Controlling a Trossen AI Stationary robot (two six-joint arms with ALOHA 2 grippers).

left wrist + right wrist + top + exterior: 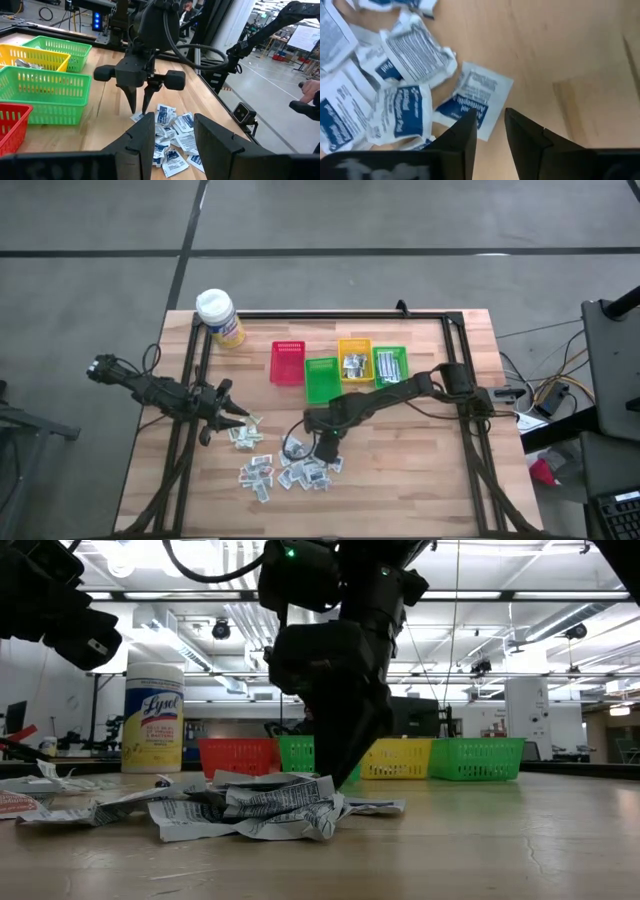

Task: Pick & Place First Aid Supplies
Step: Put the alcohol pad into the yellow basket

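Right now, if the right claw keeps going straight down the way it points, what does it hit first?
Probably the white-and-blue packet at the pile's edge; the right claw points down at its corner, fingers slightly apart. Depth is unclear.

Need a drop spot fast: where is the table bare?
Bare wood lies right of the packet pile toward the table edge, and between the Lysol bottle and red basket. Crowded: around the pile, under the right tool.

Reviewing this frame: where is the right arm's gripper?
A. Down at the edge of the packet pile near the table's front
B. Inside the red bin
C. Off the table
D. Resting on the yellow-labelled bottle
A: in the high view the right gripper is at the edge of the pile of packets, well clear of the red bin and the bottle; its jaws stand slightly apart over one packet.
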